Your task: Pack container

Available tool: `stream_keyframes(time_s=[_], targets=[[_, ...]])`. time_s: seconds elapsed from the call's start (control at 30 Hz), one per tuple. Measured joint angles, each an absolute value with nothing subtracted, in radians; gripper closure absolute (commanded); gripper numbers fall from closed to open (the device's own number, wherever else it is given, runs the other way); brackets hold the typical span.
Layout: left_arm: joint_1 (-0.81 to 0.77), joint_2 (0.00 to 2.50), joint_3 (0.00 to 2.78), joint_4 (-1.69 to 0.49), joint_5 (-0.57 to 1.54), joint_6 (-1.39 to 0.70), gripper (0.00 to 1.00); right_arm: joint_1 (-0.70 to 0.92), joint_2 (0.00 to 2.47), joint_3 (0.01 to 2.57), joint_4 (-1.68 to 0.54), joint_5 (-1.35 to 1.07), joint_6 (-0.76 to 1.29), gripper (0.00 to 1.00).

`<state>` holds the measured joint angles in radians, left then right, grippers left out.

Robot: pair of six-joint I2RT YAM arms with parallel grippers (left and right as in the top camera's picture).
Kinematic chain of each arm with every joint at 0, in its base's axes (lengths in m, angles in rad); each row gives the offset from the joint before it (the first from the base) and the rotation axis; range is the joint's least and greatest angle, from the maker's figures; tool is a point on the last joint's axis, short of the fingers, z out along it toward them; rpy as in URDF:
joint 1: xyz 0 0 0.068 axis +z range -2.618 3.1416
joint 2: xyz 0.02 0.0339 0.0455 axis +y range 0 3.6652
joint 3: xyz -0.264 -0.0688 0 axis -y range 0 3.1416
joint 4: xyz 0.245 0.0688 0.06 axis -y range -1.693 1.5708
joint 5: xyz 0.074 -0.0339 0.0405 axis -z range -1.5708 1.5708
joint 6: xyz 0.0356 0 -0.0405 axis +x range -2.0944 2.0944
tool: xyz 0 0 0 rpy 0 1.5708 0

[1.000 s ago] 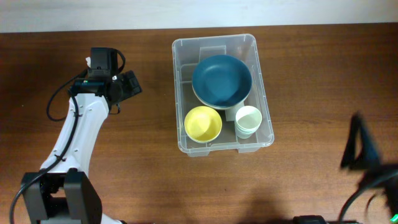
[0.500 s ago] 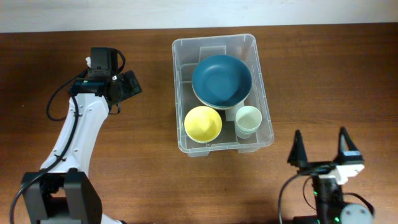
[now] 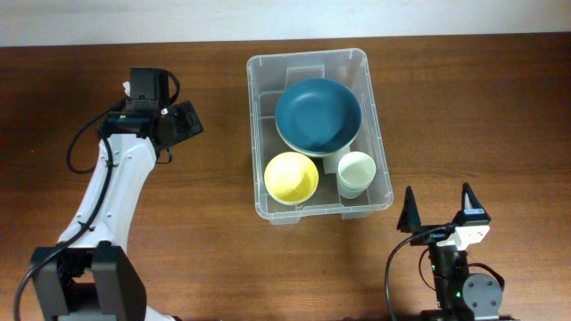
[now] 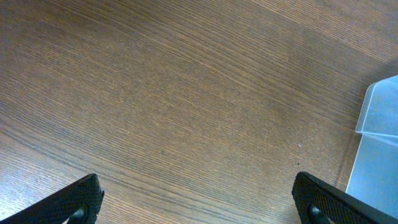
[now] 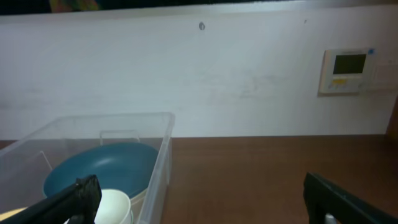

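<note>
Container (image 3: 308, 56) at centre of table (image 3: 464, 107), bare wood off every rim; inside, blue bowl (image 3: 318, 116) at 12 o'clock, yellow bowl (image 3: 292, 176) at 7, white cup (image 3: 355, 172) at 5. Left gripper (image 3: 187, 123) at 9 o'clock, right gripper (image 3: 438, 212) at 5, both spread wide, empty, clear of the walls

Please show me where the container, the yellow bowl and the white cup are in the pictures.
container (image 3: 321, 209), overhead view, on its near wall.
yellow bowl (image 3: 291, 176), overhead view, on the middle of its inside.
white cup (image 3: 355, 168), overhead view, on its open mouth.
</note>
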<state>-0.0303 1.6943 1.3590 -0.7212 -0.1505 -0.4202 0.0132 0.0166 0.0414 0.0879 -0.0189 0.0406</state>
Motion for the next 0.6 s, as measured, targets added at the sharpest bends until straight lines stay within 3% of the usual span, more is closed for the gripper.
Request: stream_keyframes(time_s=[0.6], targets=[[-0.030,1.694,1.359,-0.721,-0.150,-0.420,0.01,0.013,0.015,0.012,-0.075,-0.015,0.021,0.01]])
